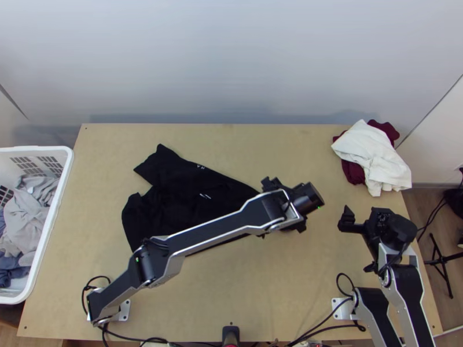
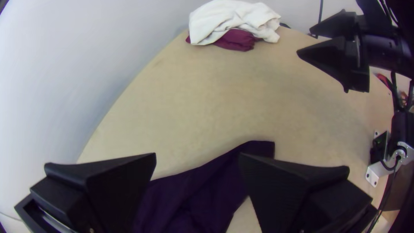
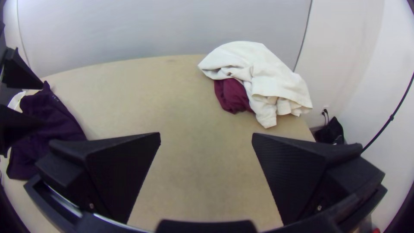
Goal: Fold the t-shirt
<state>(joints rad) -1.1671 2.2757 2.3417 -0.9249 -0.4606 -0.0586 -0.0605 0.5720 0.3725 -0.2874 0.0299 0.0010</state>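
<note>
Left end effector (image 1: pixel 285 205) above t-shirt (image 1: pixel 179 188); white basket (image 1: pixel 35 148) holding rumpled clothes (image 1: pixel 24 217)

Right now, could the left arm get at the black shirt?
Probably yes: the left hand hangs open over one end of the black shirt, and nothing seems to lie in the way between them.

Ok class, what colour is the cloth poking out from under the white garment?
Dark red, like maroon; clearest in the right wrist view.

Black t-shirt (image 1: pixel 173 188) rumpled on table (image 1: pixel 278 139)
</note>
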